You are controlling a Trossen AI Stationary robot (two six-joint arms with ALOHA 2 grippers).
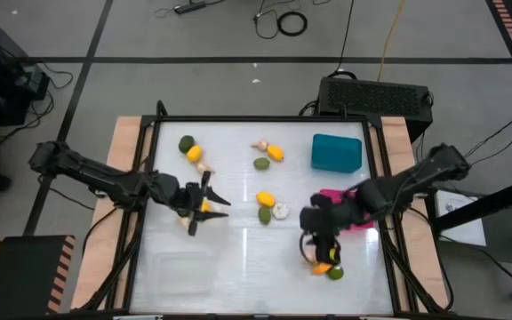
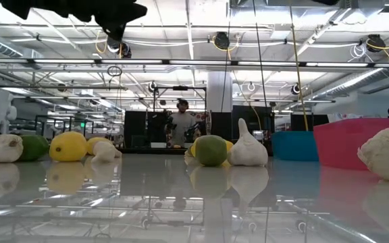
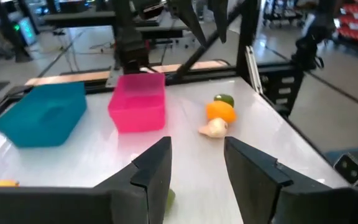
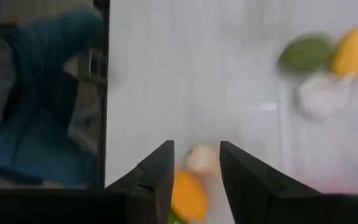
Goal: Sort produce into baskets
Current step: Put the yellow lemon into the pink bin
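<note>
From above, we find the right arm covering most of the magenta basket (image 1: 360,222). The clear basket (image 1: 178,264) is too faint against the worktop (image 1: 238,267) for us to trace. In the right wrist view the produce blurs, and a lime (image 4: 176,218) is cut off at the edge

Glossy white table (image 2: 181,202), plastic bins.
I see produce mirrored in its smooth top; teal bin (image 1: 337,152) and pink bin (image 3: 138,101) look matt plastic.

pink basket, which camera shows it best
The left wrist view: the pink basket shows whole. In the high view the right arm covers most of it; the low view catches one wall; the right wrist view misses it.
</note>
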